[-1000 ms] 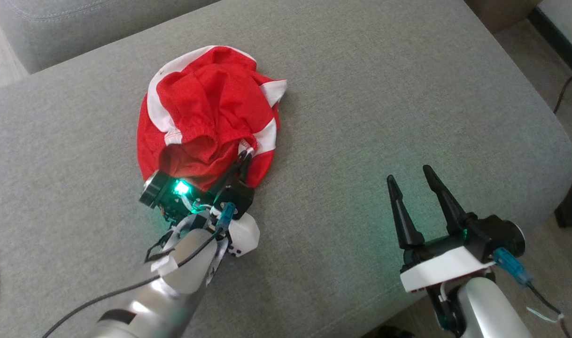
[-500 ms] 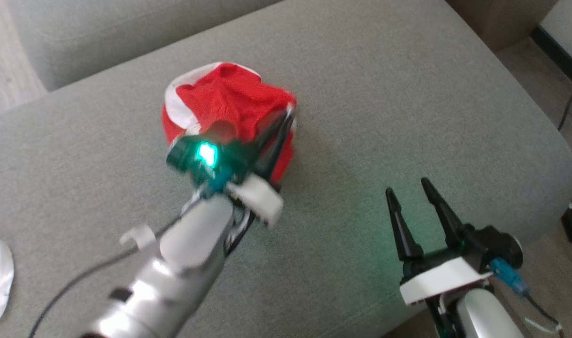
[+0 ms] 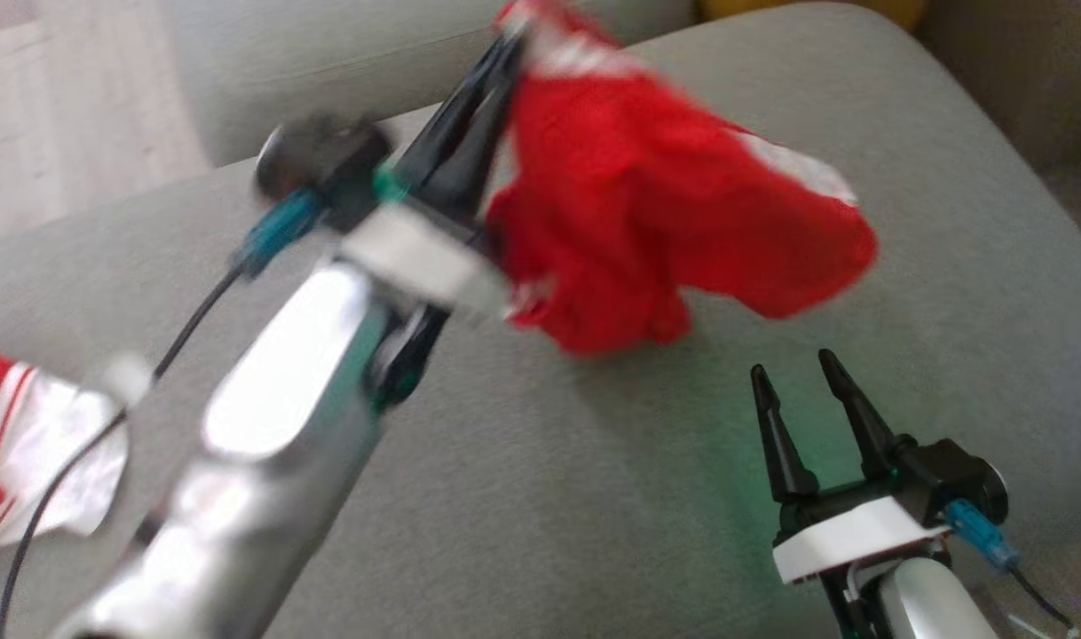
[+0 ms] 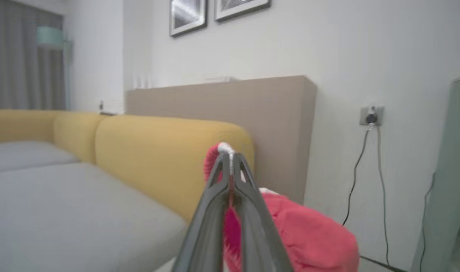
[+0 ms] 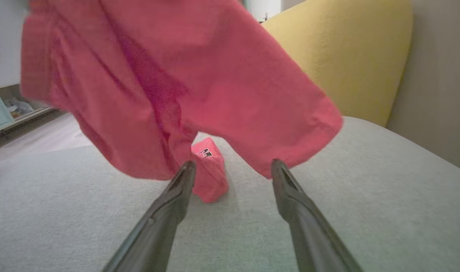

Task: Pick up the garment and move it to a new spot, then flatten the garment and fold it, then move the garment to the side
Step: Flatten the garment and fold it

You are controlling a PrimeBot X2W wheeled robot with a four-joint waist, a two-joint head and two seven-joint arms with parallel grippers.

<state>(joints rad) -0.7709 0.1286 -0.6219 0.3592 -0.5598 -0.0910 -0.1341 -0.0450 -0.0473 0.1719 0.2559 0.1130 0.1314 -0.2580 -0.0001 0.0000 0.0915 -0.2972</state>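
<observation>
Midway through the first step, by the look of it: picking up and carrying to a new spot. Gripping the garment (image 3: 674,240) by a white-trimmed edge with the left gripper (image 3: 508,44), jaws pressed tight together on the cloth. Hanging mostly clear of the grey cushion (image 3: 966,231), bunched and blurred, draped to the right of the raised arm, above and just ahead of the right gripper (image 3: 793,366). Seen from the right wrist as a red sheet sagging close over that gripper, apart from it, with a small red lump (image 5: 209,177) beneath at cushion level; hard to tell whether a trailing part or something separate. Held low at the near right, jaws spread wide, nothing between them. Lying at the left edge of the cushion, well apart: another red-and-white cloth (image 3: 26,461). Not yet set down, flattened or folded. Next, probably: choose open cushion well away from that other cloth, lower until the hanging bulk touches first, then drag a little before letting go, so as to lay it out rather than drop it in a heap. Likely to call for the right gripper on a second edge for spreading. Worth watching: a single pinch on thin cloth, liable to slip or twist.
</observation>
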